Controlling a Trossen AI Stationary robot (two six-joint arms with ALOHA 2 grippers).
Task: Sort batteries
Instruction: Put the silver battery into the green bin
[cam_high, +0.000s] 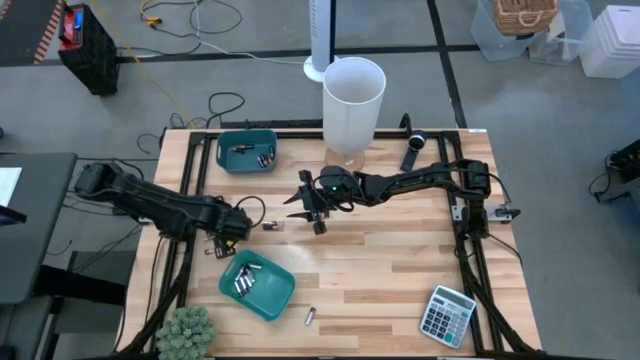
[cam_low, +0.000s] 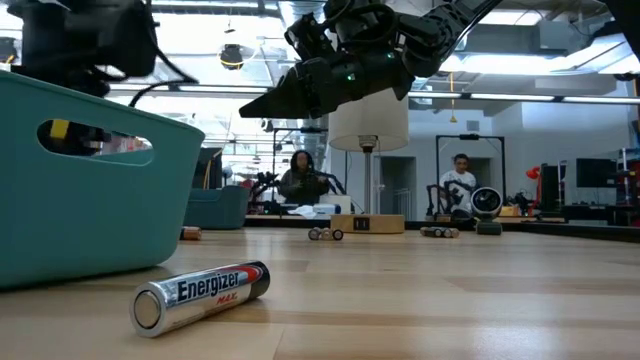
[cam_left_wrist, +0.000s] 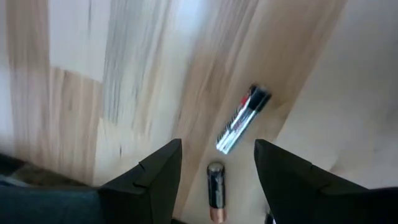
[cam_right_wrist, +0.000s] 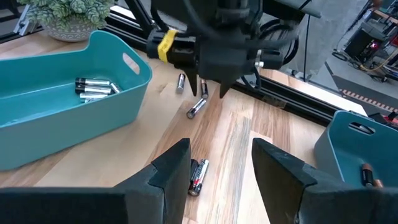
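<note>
Left fingers (cam_left_wrist: 217, 168), spread and empty, poised low over the counter (cam_high: 400, 260) near its left-centre, beside the near teal bin (cam_high: 257, 285). Two loose batteries lie just ahead of me. The dark cell (cam_left_wrist: 215, 191) sits directly in the gap between my fingertips, its long axis running along the line of the fingers, so the two fingers flank its sides. The silver-and-red cell (cam_left_wrist: 241, 118) lies a little beyond it, tilted off to one side, apart from the first. In the right wrist view these show as a small scatter under my left wrist (cam_right_wrist: 198, 107).

Right fingers (cam_right_wrist: 214, 165), also spread and empty, held above mid-counter in front of the white cylinder (cam_high: 353, 103). A battery pair (cam_right_wrist: 198, 174) lies on the wood just ahead of and between them, long axis roughly pointing away from the wrist.

Sorted cells already rest in the near bin and in the far teal bin (cam_high: 247, 150). One stray battery (cam_high: 310, 316) lies at the counter's front edge, well apart from both arms; the right arm is the nearer.

Judgement: the left fingers are best placed for the dark cell; a short descent and closure should suffice, since its axis already runs between them.
</note>
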